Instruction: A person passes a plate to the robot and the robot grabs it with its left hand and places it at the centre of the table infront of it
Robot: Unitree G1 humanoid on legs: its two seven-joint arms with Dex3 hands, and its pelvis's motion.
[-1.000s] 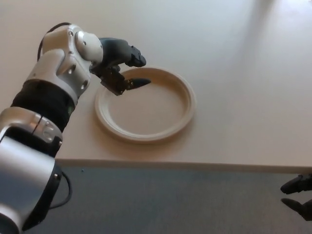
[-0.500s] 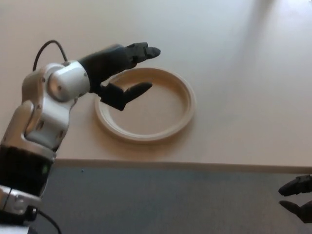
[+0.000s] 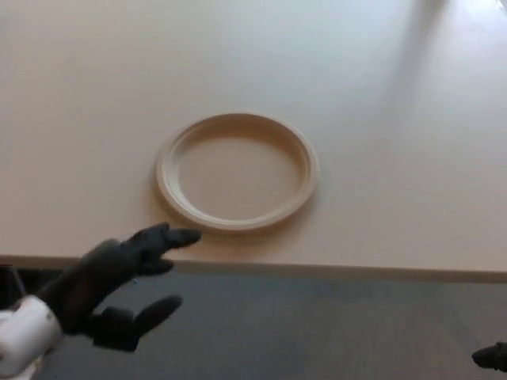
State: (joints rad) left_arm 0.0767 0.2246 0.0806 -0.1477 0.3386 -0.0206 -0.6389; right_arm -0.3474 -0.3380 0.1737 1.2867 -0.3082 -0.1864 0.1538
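A round, cream-coloured plate with a raised rim (image 3: 237, 170) lies flat on the pale beige desk (image 3: 380, 119), a little left of the middle of the frame and close to the desk's near edge. Its shallow well is empty and matches the desk in tone, so the rim reads mainly as a lighter ring with a thin shadow along its lower side. Nothing touches the plate.

The robot's black left hand (image 3: 119, 281) sits in the lower left of the frame, below and to the left of the plate, over the desk's near edge and the grey-blue floor (image 3: 317, 324) beyond it. It holds nothing. Its fingers (image 3: 162, 237) are spread apart: the upper ones reach toward the right with their tips just short of the plate's lower-left rim, while the thumb points right lower down, leaving a clear gap between them. A white wrist casing (image 3: 24, 340) shows at the bottom left corner behind the hand.

At the far lower right corner only a small dark piece of the robot's right hand (image 3: 493, 356) enters the frame, over the floor and well apart from the plate; too little of it shows to tell whether its fingers are apart or together.

A soft band of darker shadow crosses the desk in the upper right of the frame.
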